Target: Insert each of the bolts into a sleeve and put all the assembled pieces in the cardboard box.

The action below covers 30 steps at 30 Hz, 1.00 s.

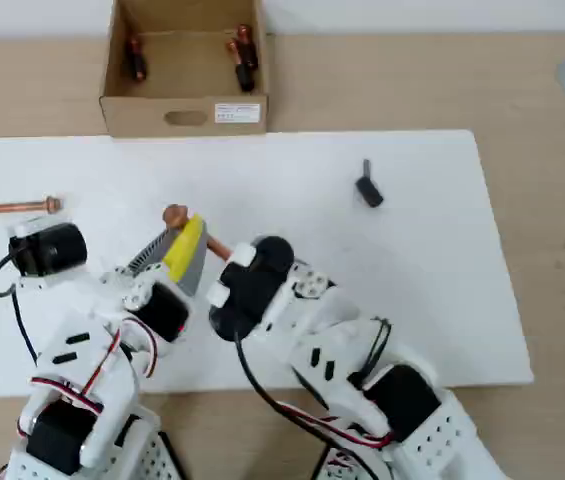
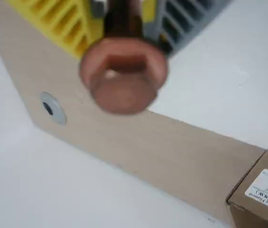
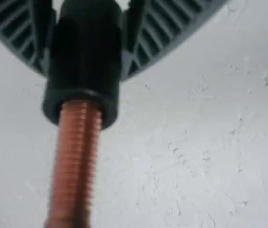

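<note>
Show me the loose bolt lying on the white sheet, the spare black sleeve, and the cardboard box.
loose bolt (image 1: pixel 22 207), high view, middle of its copper shank.
black sleeve (image 1: pixel 369 192), high view, on its dark body.
cardboard box (image 1: pixel 137 115), high view, bare part of its front wall.

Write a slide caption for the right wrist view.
Right hand grips a black sleeve, a copper bolt seated in its open end, above the white sheet.

1. Brightly and evenly lit from overhead across the white sheet (image 1: pixel 412 300) and tabletop (image 1: pixel 542 200) in the high view.
2. Only faint, soft-edged shadows beside the loose sleeve (image 1: pixel 368 190).
3. Darker inside the cardboard box (image 1: pixel 142 112), with shaded inner walls.
</note>
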Available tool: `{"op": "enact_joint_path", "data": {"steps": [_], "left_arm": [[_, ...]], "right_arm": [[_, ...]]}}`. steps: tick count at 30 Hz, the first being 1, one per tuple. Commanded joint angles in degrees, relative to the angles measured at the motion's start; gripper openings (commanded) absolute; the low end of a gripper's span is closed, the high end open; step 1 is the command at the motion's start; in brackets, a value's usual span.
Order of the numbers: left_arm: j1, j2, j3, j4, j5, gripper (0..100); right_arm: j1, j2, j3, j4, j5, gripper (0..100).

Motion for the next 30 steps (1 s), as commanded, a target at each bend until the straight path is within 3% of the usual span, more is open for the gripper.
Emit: {"op": "enact_joint_path", "data": {"steps": [1,15,20,27,30], "left_arm": [[2.3,-0.1,0.4,-0.9,-0.4,0],[13.6,-0.2,5.9,-0.7,-4.5,0],[14.1,0.0,5.9,-0.6,-6.9,0],[14.0,-0.1,4.8,8.3,-7.8,18],[12.5,-0.1,2.4,11.3,-7.8,19]], "right_arm": [[-0.7,-0.4,-4.2,-1.4,0.6,0.9],[-0.7,-0.4,-4.3,-1.4,0.9,0.9],[-0.7,-0.4,-4.3,-1.3,0.9,0.9],[-0.7,-0.4,-4.1,-1.1,0.9,0.9],[-0.7,-0.4,-3.9,-1.1,0.9,0.9]]}}
